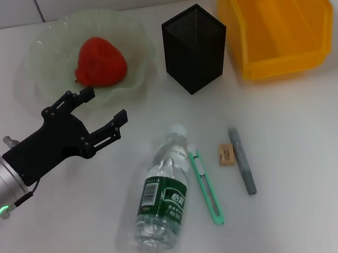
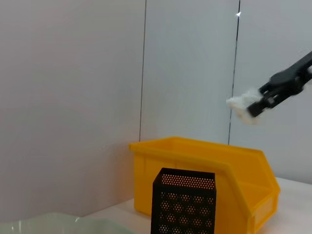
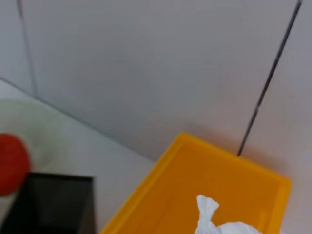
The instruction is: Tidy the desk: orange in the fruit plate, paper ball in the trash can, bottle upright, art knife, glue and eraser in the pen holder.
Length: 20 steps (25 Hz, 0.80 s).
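Observation:
The orange (image 1: 99, 62), a red-looking fruit, lies in the green glass fruit plate (image 1: 43, 46). My left gripper (image 1: 106, 103) hovers open at the plate's near rim, holding nothing. High at the back right, my right gripper (image 2: 257, 106) is shut on the white paper ball (image 2: 241, 105), hanging above the yellow trash can (image 1: 279, 18). The paper ball (image 3: 226, 228) also shows over the bin's inside. The bottle (image 1: 163, 189) lies on its side. Beside it lie the green art knife (image 1: 207, 187), the eraser (image 1: 226, 155) and the grey glue (image 1: 242, 160). The black mesh pen holder (image 1: 195, 48) stands upright.
The pen holder stands between the plate and the yellow bin, close to both. A grey panelled wall (image 2: 73, 97) rises behind the table. Bare white tabletop (image 1: 312, 176) lies right of the glue.

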Motion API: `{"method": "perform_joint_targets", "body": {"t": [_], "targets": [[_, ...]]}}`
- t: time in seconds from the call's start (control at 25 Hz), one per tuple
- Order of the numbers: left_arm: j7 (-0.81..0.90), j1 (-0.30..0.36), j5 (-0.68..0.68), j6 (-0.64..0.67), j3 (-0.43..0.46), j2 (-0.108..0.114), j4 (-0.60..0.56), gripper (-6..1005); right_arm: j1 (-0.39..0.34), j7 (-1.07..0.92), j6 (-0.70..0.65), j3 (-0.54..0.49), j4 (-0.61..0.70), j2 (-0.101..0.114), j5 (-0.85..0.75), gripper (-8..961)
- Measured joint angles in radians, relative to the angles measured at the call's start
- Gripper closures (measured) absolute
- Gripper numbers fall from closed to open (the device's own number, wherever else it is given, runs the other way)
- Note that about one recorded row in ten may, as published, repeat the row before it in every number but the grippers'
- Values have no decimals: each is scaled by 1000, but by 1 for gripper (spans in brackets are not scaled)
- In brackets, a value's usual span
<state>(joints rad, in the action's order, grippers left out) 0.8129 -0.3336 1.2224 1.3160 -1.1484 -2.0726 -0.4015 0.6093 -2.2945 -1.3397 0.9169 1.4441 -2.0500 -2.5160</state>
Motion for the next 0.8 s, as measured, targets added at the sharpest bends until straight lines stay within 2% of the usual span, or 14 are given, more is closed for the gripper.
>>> {"method": "perform_joint_targets", "body": {"t": [0.04, 0.08, 0.24, 0.44, 0.6, 0.64, 0.72, 0.8], "targets": [[0, 0, 0, 0, 1, 0, 0, 141, 28, 38, 86, -2, -111, 7, 0, 402], [0, 0, 0, 0, 1, 0, 0, 141, 28, 38, 86, -2, -111, 7, 0, 390], [0, 4, 0, 4, 2, 0, 0, 141, 89, 102, 187, -4, -314, 34, -2, 342], [0, 2, 0, 6, 3, 0, 0, 141, 85, 118, 217, 2, -297, 27, 3, 282], [0, 0, 0, 7, 3, 0, 0, 141, 81, 119, 211, 1, -277, 20, 10, 144], [4, 0, 0, 11, 3, 0, -1, 141, 64, 119, 189, -3, -246, 12, 41, 110], [7, 1, 0, 16, 3, 0, -3, 141, 46, 121, 173, -6, -214, 6, 74, 110], [10, 5, -1, 37, 3, 0, -6, 141, -18, 137, 130, -6, -111, -13, 168, 110]]}}
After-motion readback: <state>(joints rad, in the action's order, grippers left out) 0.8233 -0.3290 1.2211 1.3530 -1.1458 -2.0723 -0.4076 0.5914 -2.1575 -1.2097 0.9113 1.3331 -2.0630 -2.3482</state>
